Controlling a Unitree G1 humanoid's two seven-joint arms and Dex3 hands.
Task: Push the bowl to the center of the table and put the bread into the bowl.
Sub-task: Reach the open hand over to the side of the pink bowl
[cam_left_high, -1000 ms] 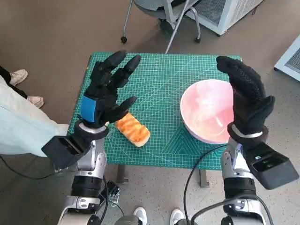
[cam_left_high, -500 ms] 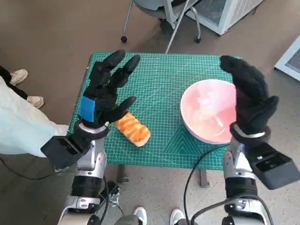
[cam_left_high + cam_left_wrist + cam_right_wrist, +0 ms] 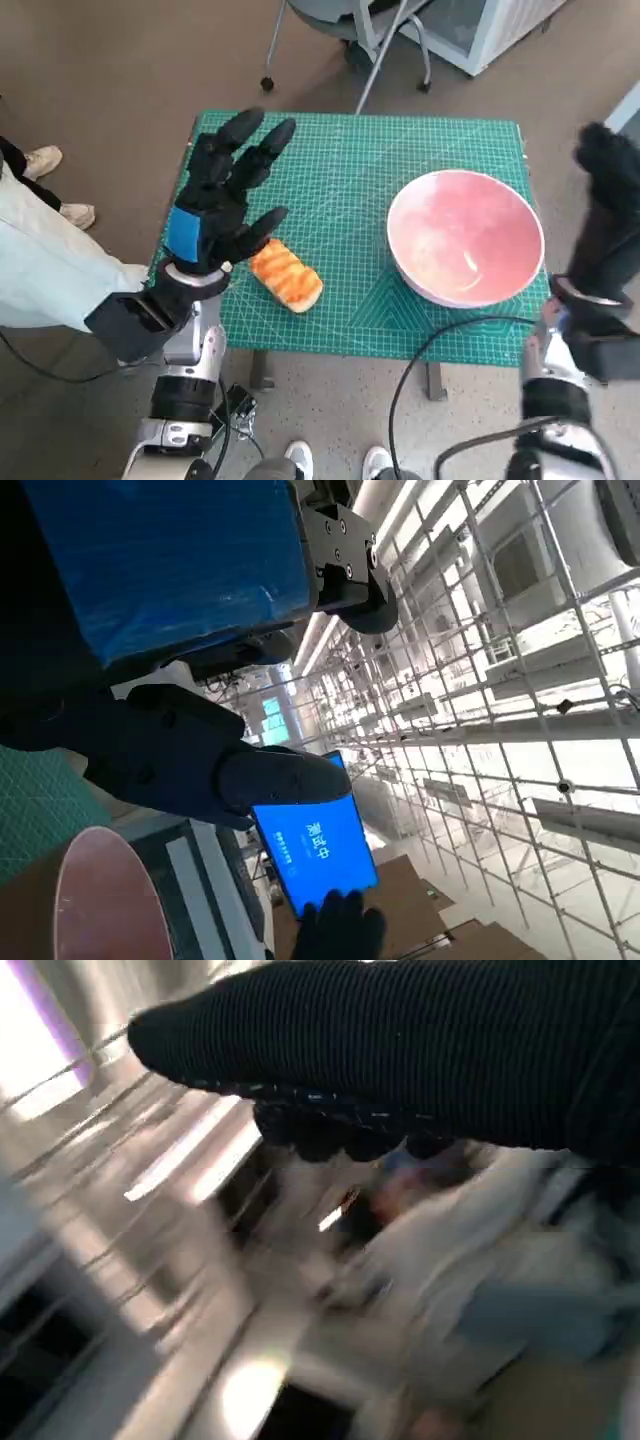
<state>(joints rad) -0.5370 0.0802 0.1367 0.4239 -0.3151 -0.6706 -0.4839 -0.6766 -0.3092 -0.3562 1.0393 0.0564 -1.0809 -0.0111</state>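
A pink bowl stands on the right half of the green cutting mat; its rim also shows in the left wrist view. The toasted bread lies near the mat's front left edge. My left hand hovers above the mat's left part with fingers spread, holding nothing, its thumb just above the bread's far end. My right hand is raised beyond the table's right edge, beside the bowl and apart from it, holding nothing. The right wrist view is blurred, showing the glove and the room behind it.
A chair base and a white cabinet stand past the table's far edge. A person's pale trouser leg and shoes are at the left. A black cable hangs at the table's front edge.
My right hand has swung from over the bowl's right side out past the table's right edge, so the whole bowl shows. The left hand and the bread have not moved.
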